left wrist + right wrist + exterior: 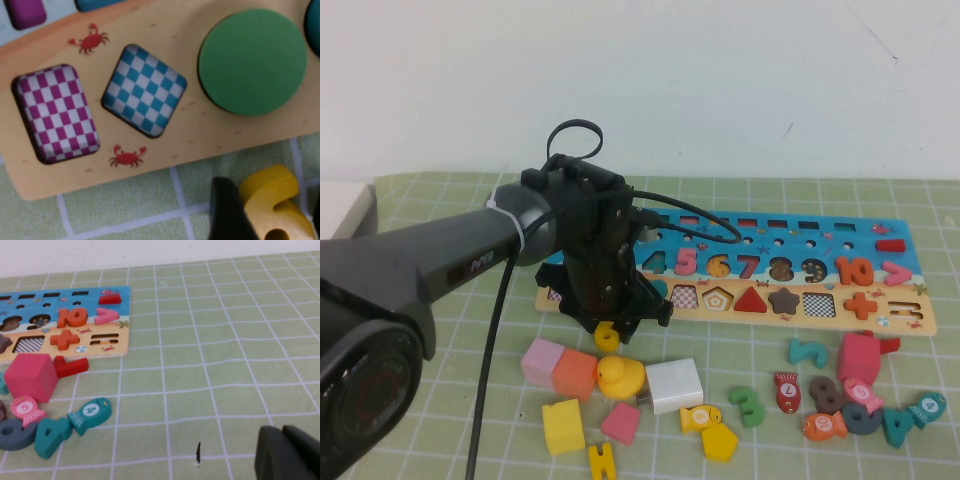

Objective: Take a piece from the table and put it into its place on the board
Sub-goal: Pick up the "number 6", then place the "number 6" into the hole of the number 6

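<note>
Left hand (pixel 610 335) clamped on yellow piece (pixel 607 337) at the board (pixel 880 315) edge.
Beside it: empty checkered recesses (pixel 144 96), seated green disc (pixel 252 61); right hand (pixel 287 455) together over desk (pixel 225 340).

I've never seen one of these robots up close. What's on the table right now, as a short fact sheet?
surface: the table, a green gridded mat
target: the board, several digits not seated
piece in play: the piece, a yellow 6 on the mat by the board's near edge
left end effector: down over the 6, one finger beside it, not clearly closed on it
right end effector: low over bare mat, right of the board, fingers together
loose items: rubber duck, green 3
</note>
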`<state>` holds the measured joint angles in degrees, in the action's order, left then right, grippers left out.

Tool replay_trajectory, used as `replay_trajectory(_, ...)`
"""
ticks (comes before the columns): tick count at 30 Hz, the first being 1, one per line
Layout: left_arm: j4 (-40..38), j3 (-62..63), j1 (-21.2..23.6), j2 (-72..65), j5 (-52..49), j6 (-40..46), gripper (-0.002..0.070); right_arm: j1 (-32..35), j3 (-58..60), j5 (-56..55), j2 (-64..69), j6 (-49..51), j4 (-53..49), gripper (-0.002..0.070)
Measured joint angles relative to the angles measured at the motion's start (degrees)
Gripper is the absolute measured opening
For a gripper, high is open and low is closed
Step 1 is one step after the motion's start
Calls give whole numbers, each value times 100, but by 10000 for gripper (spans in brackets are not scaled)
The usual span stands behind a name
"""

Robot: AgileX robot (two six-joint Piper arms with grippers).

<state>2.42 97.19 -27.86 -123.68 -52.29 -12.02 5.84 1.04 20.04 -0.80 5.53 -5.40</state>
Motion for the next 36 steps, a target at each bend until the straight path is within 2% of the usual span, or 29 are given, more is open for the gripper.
replay_trajectory(4,-22,0,0,-5,0,0,260,0,0,0,0,0,0,-3)
replay_trajectory(11,-36,116,0,6,-225,126,260,0,0,0,0,0,0,-3)
replay_trajectory(18,-678,1331,0,6,-1039,1003,260,0,0,0,0,0,0,-3)
replay_trajectory(28,-1708,2648,-28,-664,-536,1202,260,0,0,0,0,0,0,-3)
replay_trajectory(36,-1648,3833,-293,-1667,-484,1202,260,0,0,0,0,0,0,-3)
